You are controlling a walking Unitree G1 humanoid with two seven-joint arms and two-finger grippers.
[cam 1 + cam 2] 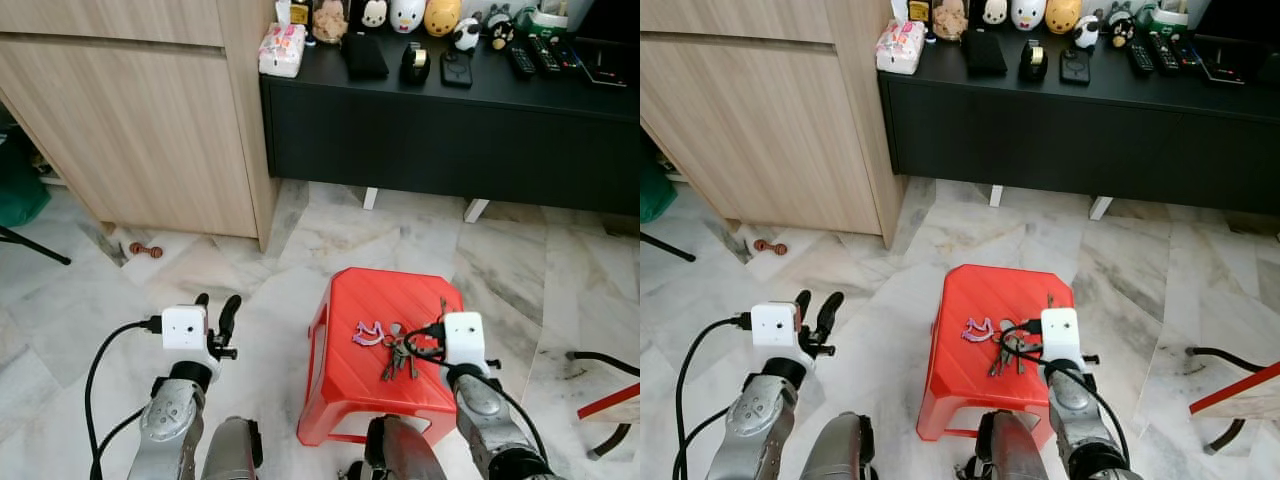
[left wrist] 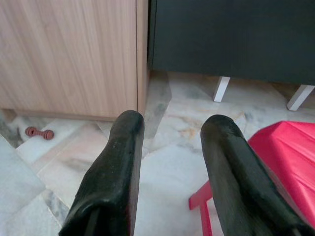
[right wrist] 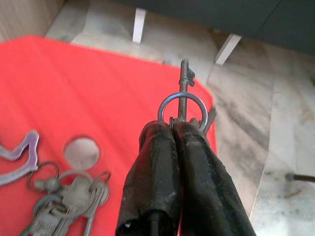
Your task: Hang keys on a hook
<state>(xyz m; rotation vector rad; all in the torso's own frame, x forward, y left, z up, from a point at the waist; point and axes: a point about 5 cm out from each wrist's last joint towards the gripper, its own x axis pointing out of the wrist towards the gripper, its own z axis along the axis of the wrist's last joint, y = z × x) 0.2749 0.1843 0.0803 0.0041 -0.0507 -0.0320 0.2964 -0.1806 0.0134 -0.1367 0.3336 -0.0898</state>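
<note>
A bunch of keys with a pink bird-shaped tag lies on top of a red plastic stool. My right gripper hovers just over the stool's right side. It is shut on a metal ring that carries one long dark key, which points past the fingertips. That ring is not joined to the bunch. My left gripper is open and holds nothing, above the marble floor left of the stool.
A black low cabinet with remotes and figurines on top stands ahead, beside a wooden cabinet. A small brown toy lies on the floor. Black metal legs and a red-edged board sit at the right.
</note>
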